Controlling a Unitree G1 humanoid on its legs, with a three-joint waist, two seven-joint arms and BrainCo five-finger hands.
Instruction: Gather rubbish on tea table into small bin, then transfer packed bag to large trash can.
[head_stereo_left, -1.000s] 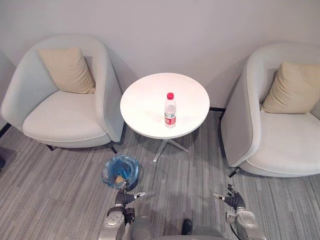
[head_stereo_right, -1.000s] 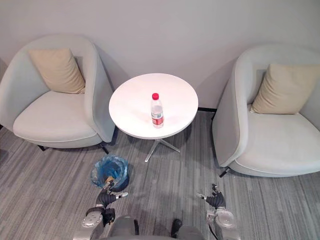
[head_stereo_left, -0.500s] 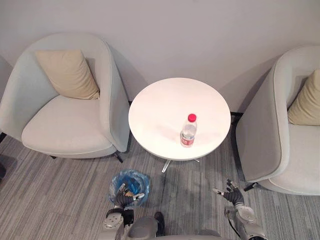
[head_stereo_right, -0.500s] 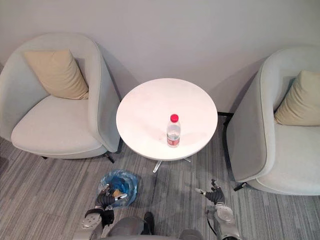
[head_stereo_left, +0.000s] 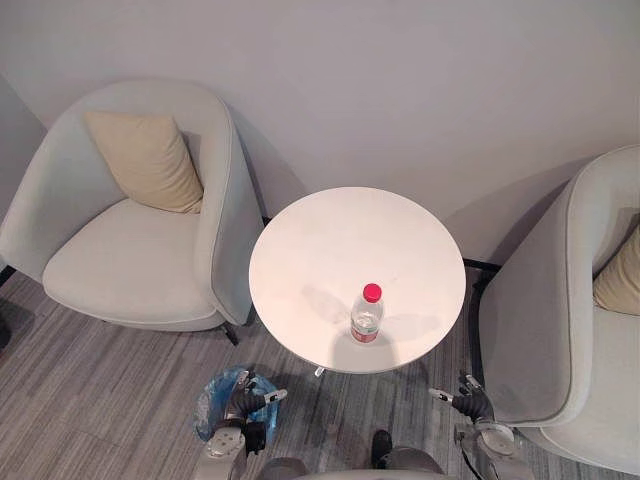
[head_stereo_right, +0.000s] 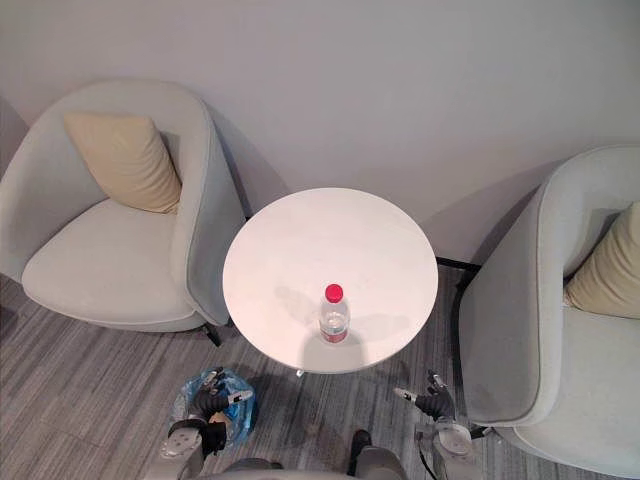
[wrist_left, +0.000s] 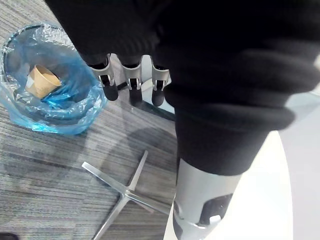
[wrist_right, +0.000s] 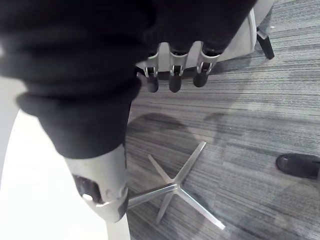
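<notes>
A round white tea table (head_stereo_left: 300, 235) stands against the wall between two pale armchairs, the left armchair (head_stereo_left: 120, 270) with a beige cushion (head_stereo_left: 148, 160) propped in its back. On the table there is one thing to clear: a clear plastic bottle (head_stereo_left: 366, 315) with a red cap. It stands upright close to the table's near edge, a little right of the middle, nothing touching it.

The small bin (head_stereo_left: 213, 398) sits on the grey floor just off the table's near-left edge, beside the left armchair's foot. Its blue bag (wrist_left: 55, 112) is folded out over the rim so the mouth gapes wide, and a brown paper cup (wrist_left: 42, 81) lies on its side at the bottom. I'd say the bin is parked there so anything lifted off the table has only a short way to drop.

The left hand (head_stereo_left: 247, 403) hangs low beside the bin, its fingers (wrist_left: 131, 90) loose and straight, holding nothing. The right hand (head_stereo_left: 470, 403) is down near the right armchair (head_stereo_left: 560, 330), fingers (wrist_right: 174, 77) likewise slack and empty, with the table's metal foot (wrist_right: 172, 189) below it.

To my eye the robot has squared itself up to the table with both arms carried low, out of the way of the tabletop. The bottle sits nearer its right side, so that hand looks the likelier one to take it.
</notes>
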